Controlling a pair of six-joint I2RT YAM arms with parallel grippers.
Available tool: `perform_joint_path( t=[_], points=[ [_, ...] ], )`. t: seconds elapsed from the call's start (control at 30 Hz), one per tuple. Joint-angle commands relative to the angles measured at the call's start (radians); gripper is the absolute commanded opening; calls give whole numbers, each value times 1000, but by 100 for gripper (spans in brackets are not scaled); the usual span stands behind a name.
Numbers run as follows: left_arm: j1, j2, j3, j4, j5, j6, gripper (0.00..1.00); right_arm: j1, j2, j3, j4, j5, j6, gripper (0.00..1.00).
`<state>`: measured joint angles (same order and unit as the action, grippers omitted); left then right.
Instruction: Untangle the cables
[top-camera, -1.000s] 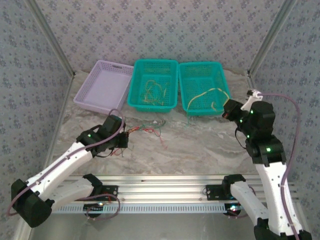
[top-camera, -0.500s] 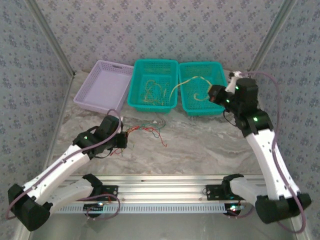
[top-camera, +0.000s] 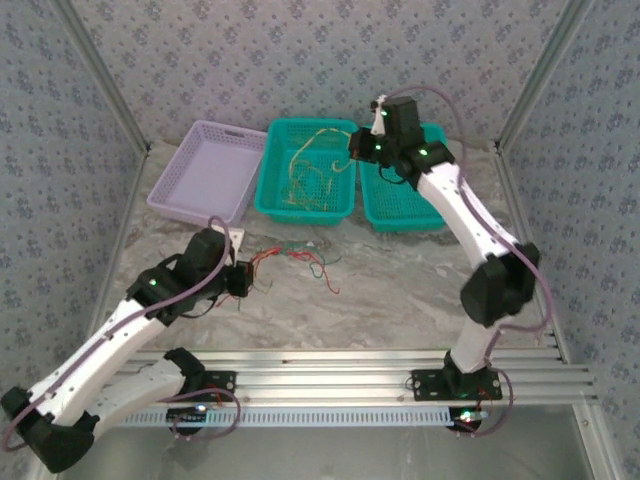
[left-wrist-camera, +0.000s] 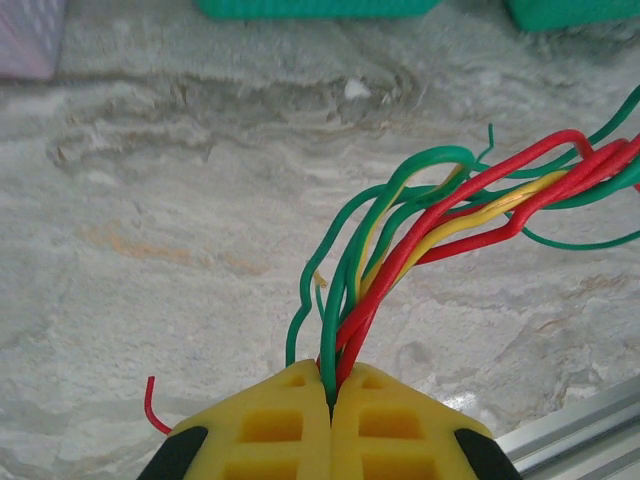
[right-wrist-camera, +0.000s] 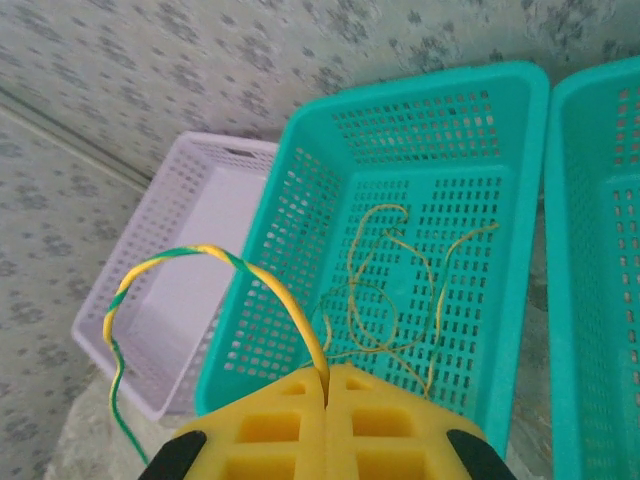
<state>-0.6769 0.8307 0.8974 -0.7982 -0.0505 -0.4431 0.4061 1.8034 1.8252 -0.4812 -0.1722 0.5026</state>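
**Right arm now over the middle basket: mind the dangling tail**

Your right claw (top-camera: 360, 150) has swung across from the far-right side to hang over the middle basket (top-camera: 305, 212), bringing its cable along. The left arm has only shifted slightly. The right claw is clamped shut on a yellow-and-green cable (right-wrist-camera: 215, 250). It arches up out of the jaws and trails down on the side toward the lavender basket (right-wrist-camera: 165, 215).

Thin yellow cables (right-wrist-camera: 372, 290) already lie inside the middle basket. Let go carelessly and the new one probably lands across them, making a fresh knot. The hanging tail could also hook the rim or poke through the mesh if you lower or sweep sideways.

In front of the middle basket, above the table (top-camera: 420, 290), your left claw (left-wrist-camera: 330, 388) is closed tight on a bundle of red, green and yellow cables (left-wrist-camera: 430, 215), with several strands pinched together. Pull from there and I'd expect the whole bunch to drag along, tightening the crossings rather than freeing one strand.
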Motion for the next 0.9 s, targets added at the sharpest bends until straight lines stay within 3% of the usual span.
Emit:
perform_joint_path(
  t=[0.0,0.3,0.87],
  points=[
    [-7,-59,9,-36,-29,59,0,23,151,184,-113,3,-18,0],
    [-3,-105,-27,-19,-49,61,0,35,566,696,-366,-4,-8,0],
    [-3,-87,-31,-17,-39,64,0,36,641,679,-325,3,-16,0]
  ],
)
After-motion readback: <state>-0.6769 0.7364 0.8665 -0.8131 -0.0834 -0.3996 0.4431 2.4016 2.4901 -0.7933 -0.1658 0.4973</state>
